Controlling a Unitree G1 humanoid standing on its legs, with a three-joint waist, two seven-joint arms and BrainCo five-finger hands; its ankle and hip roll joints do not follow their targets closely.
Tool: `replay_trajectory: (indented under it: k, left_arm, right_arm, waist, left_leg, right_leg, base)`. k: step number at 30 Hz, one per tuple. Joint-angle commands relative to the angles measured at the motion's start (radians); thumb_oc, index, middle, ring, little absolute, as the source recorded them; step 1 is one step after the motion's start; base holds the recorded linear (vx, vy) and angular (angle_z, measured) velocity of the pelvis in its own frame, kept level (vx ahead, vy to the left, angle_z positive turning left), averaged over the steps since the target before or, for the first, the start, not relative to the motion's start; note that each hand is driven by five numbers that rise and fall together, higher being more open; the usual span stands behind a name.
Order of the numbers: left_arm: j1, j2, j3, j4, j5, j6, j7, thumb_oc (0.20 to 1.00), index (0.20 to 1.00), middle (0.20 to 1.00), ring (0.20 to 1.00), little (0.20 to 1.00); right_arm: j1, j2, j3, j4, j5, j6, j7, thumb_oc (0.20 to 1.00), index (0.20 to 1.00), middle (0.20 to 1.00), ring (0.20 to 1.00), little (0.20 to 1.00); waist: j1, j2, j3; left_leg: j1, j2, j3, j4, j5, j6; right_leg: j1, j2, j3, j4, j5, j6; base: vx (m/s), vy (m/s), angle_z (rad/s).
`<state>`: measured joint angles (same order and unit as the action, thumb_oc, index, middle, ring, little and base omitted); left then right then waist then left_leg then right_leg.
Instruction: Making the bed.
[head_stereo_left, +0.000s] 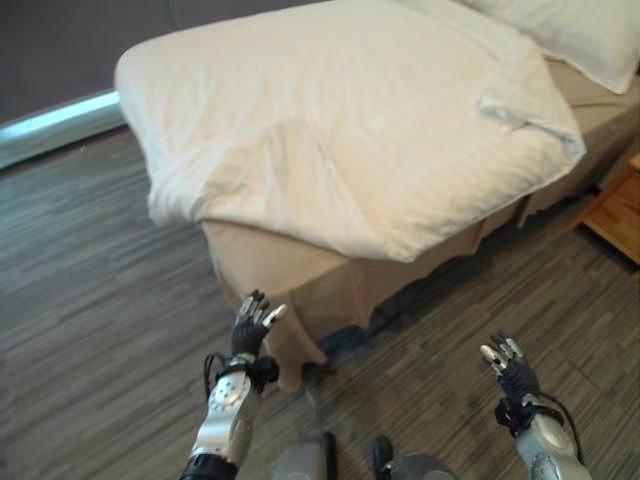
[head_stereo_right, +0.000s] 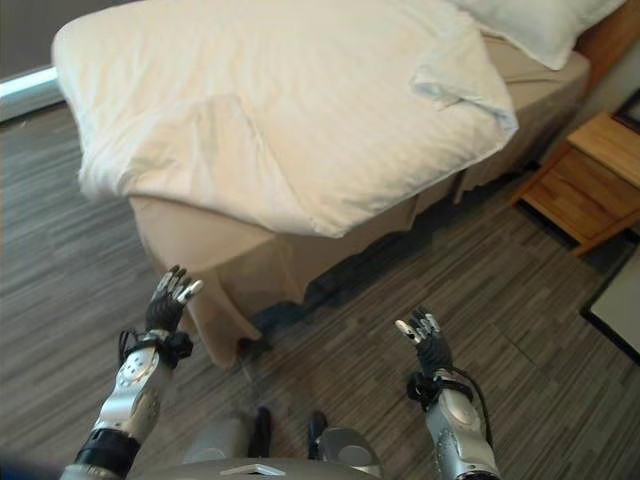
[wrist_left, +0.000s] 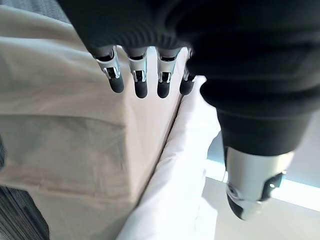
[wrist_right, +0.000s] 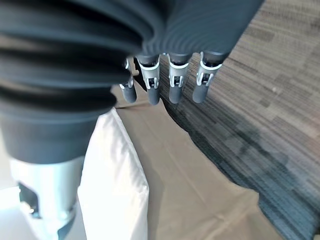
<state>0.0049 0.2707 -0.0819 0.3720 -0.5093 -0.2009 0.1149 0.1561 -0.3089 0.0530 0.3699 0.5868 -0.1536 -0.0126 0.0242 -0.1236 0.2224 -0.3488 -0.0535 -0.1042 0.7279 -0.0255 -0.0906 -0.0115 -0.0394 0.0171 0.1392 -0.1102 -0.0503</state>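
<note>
Silver-grey arms — dark ribbed wrist covers, silver dark-tipped fingers (wrist_left: 140, 75).

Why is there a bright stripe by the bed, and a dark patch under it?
Left eye view: the bright strip along the floor beyond the bed looks like light coming in low. Right eye view: the duvet overhangs the bed, shading the floor beneath.

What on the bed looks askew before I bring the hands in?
The white duvet lies skewed: its near corner droops past the mattress edge while the tan bed skirt shows bare beside it. By the pillow, its edge is bunched into a fold. Left hand and right hand hover open, touching nothing.
</note>
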Motion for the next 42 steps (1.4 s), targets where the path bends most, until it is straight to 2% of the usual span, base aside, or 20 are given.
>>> replay_trajectory:
  k: [1, 2, 3, 4, 5, 6, 7, 9, 10, 13, 14, 15, 17, 18, 19, 22, 24, 26, 30, 42]
  left_arm:
    - [-0.003, -0.022, 0.006, -0.042, -0.073, -0.069, 0.008, 1.000, 1.000, 1.000, 1.000, 1.000]
    - [0.009, -0.013, 0.007, -0.049, -0.078, -0.069, 0.005, 1.000, 1.000, 1.000, 1.000, 1.000]
    - [0.010, -0.013, 0.006, -0.049, -0.077, -0.069, 0.005, 1.000, 1.000, 1.000, 1.000, 1.000]
    - [0.008, 0.007, 0.005, -0.060, -0.065, -0.065, 0.004, 1.000, 1.000, 1.000, 1.000, 1.000]
    - [0.003, 0.014, 0.005, -0.062, -0.063, -0.064, 0.005, 1.000, 1.000, 1.000, 1.000, 1.000]
    - [-0.001, 0.024, 0.008, -0.068, -0.054, -0.064, 0.009, 1.000, 1.000, 1.000, 1.000, 1.000]
    - [-0.004, 0.028, 0.014, -0.075, -0.050, -0.064, 0.011, 1.000, 1.000, 1.000, 1.000, 1.000]
    - [-0.029, 0.048, 0.009, -0.079, -0.053, -0.066, -0.004, 1.000, 1.000, 1.000, 1.000, 1.000]
    - [-0.036, 0.056, -0.004, -0.078, -0.042, -0.066, -0.008, 1.000, 1.000, 1.000, 1.000, 1.000]
    - [-0.052, 0.093, -0.023, -0.076, 0.004, -0.055, -0.014, 1.000, 1.000, 1.000, 1.000, 1.000]
    - [-0.045, 0.113, -0.011, -0.084, 0.012, -0.054, -0.016, 1.000, 1.000, 1.000, 1.000, 1.000]
    - [-0.040, 0.120, -0.005, -0.087, 0.013, -0.049, -0.021, 1.000, 1.000, 1.000, 1.000, 1.000]
    - [-0.028, 0.128, 0.013, -0.088, 0.017, -0.044, -0.028, 1.000, 1.000, 1.000, 1.000, 1.000]
    - [-0.021, 0.131, 0.030, -0.079, 0.023, -0.045, -0.030, 1.000, 1.000, 1.000, 1.000, 1.000]
    - [-0.015, 0.125, 0.045, -0.079, 0.019, -0.050, -0.027, 1.000, 1.000, 1.000, 1.000, 1.000]
    - [0.013, 0.102, 0.063, -0.095, 0.003, -0.051, -0.029, 1.000, 1.000, 1.000, 1.000, 1.000]
    - [0.031, 0.086, 0.063, -0.101, -0.001, -0.050, -0.034, 1.000, 1.000, 1.000, 1.000, 1.000]
    - [0.055, 0.062, 0.061, -0.098, 0.000, -0.044, -0.041, 1.000, 1.000, 1.000, 1.000, 1.000]
    - [0.092, 0.037, 0.051, -0.087, -0.025, -0.027, -0.053, 1.000, 1.000, 1.000, 1.000, 1.000]
    - [0.098, 0.024, 0.015, -0.081, -0.006, -0.010, -0.063, 1.000, 1.000, 1.000, 1.000, 1.000]
  right_arm:
    - [0.009, -0.057, -0.018, -0.079, -0.025, -0.057, -0.023, 1.000, 1.000, 1.000, 1.000, 1.000]
    - [0.017, -0.052, -0.030, -0.091, -0.012, -0.066, -0.031, 1.000, 1.000, 1.000, 1.000, 1.000]
    - [0.019, -0.052, -0.030, -0.091, -0.012, -0.066, -0.031, 1.000, 1.000, 1.000, 1.000, 1.000]
    - [0.022, -0.058, -0.042, -0.100, -0.011, -0.074, -0.038, 1.000, 1.000, 1.000, 1.000, 1.000]
    - [0.018, -0.062, -0.049, -0.097, -0.008, -0.077, -0.045, 1.000, 1.000, 1.000, 1.000, 1.000]
    - [0.012, -0.064, -0.051, -0.092, -0.003, -0.080, -0.048, 1.000, 1.000, 1.000, 1.000, 1.000]
    - [0.001, -0.065, -0.051, -0.088, -0.005, -0.076, -0.048, 1.000, 1.000, 1.000, 1.000, 1.000]
    - [-0.016, -0.049, -0.059, -0.082, -0.006, -0.062, -0.039, 1.000, 1.000, 1.000, 1.000, 1.000]
    - [-0.015, -0.041, -0.056, -0.082, -0.024, -0.052, -0.044, 1.000, 1.000, 1.000, 1.000, 1.000]
    - [-0.029, 0.000, -0.046, -0.079, 0.017, -0.064, -0.052, 1.000, 1.000, 1.000, 1.000, 1.000]
    - [-0.032, 0.018, -0.036, -0.073, 0.060, -0.064, -0.035, 1.000, 1.000, 1.000, 1.000, 1.000]
    - [-0.027, 0.024, -0.027, -0.077, 0.062, -0.054, -0.024, 1.000, 1.000, 1.000, 1.000, 1.000]
    - [-0.021, 0.021, -0.013, -0.079, 0.042, -0.045, -0.008, 1.000, 1.000, 1.000, 1.000, 1.000]
    - [-0.020, 0.008, -0.010, -0.072, 0.008, -0.030, 0.000, 1.000, 1.000, 1.000, 1.000, 1.000]
    - [-0.024, 0.002, -0.012, -0.062, 0.005, -0.031, 0.003, 1.000, 1.000, 1.000, 1.000, 1.000]
    - [-0.036, -0.011, -0.022, -0.039, -0.019, -0.030, -0.004, 1.000, 1.000, 1.000, 1.000, 1.000]
    - [-0.049, -0.012, -0.025, -0.025, -0.015, -0.034, -0.009, 1.000, 1.000, 1.000, 1.000, 1.000]
    - [-0.076, -0.019, -0.015, -0.009, -0.033, -0.032, -0.013, 1.000, 1.000, 1.000, 1.000, 1.000]
    - [-0.077, -0.037, -0.018, -0.026, -0.040, -0.029, -0.013, 1.000, 1.000, 1.000, 1.000, 1.000]
    - [-0.041, -0.021, -0.001, -0.031, -0.069, -0.021, 0.001, 1.000, 1.000, 1.000, 1.000, 1.000]
  waist:
    - [-0.003, 0.015, -0.029]
    - [-0.010, 0.026, -0.058]
    - [-0.001, 0.024, -0.052]
    - [-0.012, 0.044, -0.079]
    - [-0.015, 0.055, -0.094]
    - [-0.003, 0.064, -0.112]
    - [-0.002, 0.073, -0.119]
    - [-0.009, 0.075, -0.144]
    - [-0.010, 0.067, -0.143]
    - [-0.017, 0.066, -0.114]
    - [-0.014, 0.077, -0.092]
    - [-0.020, 0.089, -0.086]
    - [-0.029, 0.102, -0.082]
    - [-0.039, 0.111, -0.084]
    - [-0.037, 0.107, -0.086]
    - [-0.020, 0.102, -0.093]
    - [-0.008, 0.097, -0.100]
    - [0.022, 0.081, -0.122]
    - [0.042, 0.069, -0.156]
    - [0.025, 0.066, -0.162]
  left_leg:
    - [0.074, 0.198, -0.056, -0.261, 0.270, -0.032]
    - [0.137, 0.318, -0.074, -0.461, 0.337, -0.053]
    - [0.159, 0.322, -0.062, -0.480, 0.344, -0.055]
    - [0.194, 0.385, -0.093, -0.611, 0.391, -0.076]
    - [0.207, 0.392, -0.115, -0.648, 0.396, -0.090]
    - [0.224, 0.364, -0.184, -0.675, 0.367, -0.097]
    - [0.237, 0.345, -0.205, -0.682, 0.345, -0.107]
    - [0.259, 0.298, -0.114, -0.689, 0.160, -0.098]
    - [0.269, 0.268, -0.085, -0.682, 0.107, -0.082]
    - [0.285, 0.214, -0.059, -0.674, 0.066, -0.010]
    - [0.312, 0.198, -0.038, -0.689, 0.058, 0.013]
    - [0.321, 0.188, -0.026, -0.696, 0.062, 0.025]
    - [0.340, 0.184, -0.011, -0.720, 0.068, 0.038]
    - [0.371, 0.169, 0.009, -0.746, 0.084, 0.058]
    - [0.392, 0.153, 0.028, -0.769, 0.082, 0.068]
    - [0.413, 0.112, 0.049, -0.798, 0.081, 0.074]
    - [0.419, 0.096, 0.055, -0.802, 0.083, 0.078]
    - [0.426, 0.082, 0.074, -0.810, 0.076, 0.075]
    - [0.419, 0.076, 0.072, -0.815, 0.077, 0.067]
    - [0.428, 0.074, 0.053, -0.815, 0.072, 0.063]
  right_leg:
    - [0.081, -0.100, 0.040, -0.095, 0.101, 0.141]
    - [0.073, -0.114, 0.063, -0.081, 0.081, 0.165]
    - [0.079, -0.113, 0.071, -0.078, 0.078, 0.163]
    - [0.070, -0.127, 0.114, -0.068, 0.061, 0.186]
    - [0.073, -0.138, 0.132, -0.074, 0.057, 0.196]
    - [0.081, -0.158, 0.159, -0.085, 0.057, 0.209]
    - [0.091, -0.175, 0.160, -0.087, 0.058, 0.216]
    - [0.119, -0.279, 0.143, -0.091, 0.107, 0.263]
    - [0.093, -0.309, 0.148, -0.071, 0.160, 0.270]
    - [-0.029, -0.309, 0.207, 0.094, 0.375, 0.217]
    - [-0.078, -0.325, 0.169, 0.136, 0.446, 0.203]
    - [-0.106, -0.328, 0.137, 0.172, 0.456, 0.196]
    - [-0.126, -0.308, 0.117, 0.218, 0.445, 0.198]
    - [-0.147, -0.217, 0.078, 0.246, 0.353, 0.193]
    - [-0.160, -0.170, 0.020, 0.226, 0.295, 0.190]
    - [-0.122, -0.111, -0.094, 0.126, 0.209, 0.189]
    - [-0.089, -0.076, -0.099, 0.095, 0.173, 0.183]
    - [-0.008, -0.098, -0.138, -0.033, 0.161, 0.186]
    - [0.077, -0.097, -0.127, -0.163, 0.159, 0.187]
    - [0.119, -0.093, -0.120, -0.206, 0.162, 0.186]
  base:
    - [0.40, 0.442, -0.90]
    - [0.32, 0.348, -0.56]
    - [0.43, 0.527, -0.55]
    - [0.34, 0.441, -0.50]
    - [0.48, 0.637, -0.55]
    - [0.36, 0.499, -0.66]
    - [0.45, 0.672, -1.12]
    - [0.36, 0.739, -0.80]
    - [0.17, 0.572, -0.08]
    - [0.08, 0.512, -0.05]
    - [0.04, 0.595, 0.02]
    - [0.04, 0.625, 0.14]
    - [0.07, 0.474, -0.50]
    - [0.12, 0.468, -0.86]
    - [0.14, 0.561, -0.56]
    - [0.07, 0.246, -0.40]
    - [0.03, 0.117, -0.16]
    - [0.03, 0.023, -0.06]
    - [0.02, -0.063, -0.01]
    - [-0.02, -0.037, 0.04]
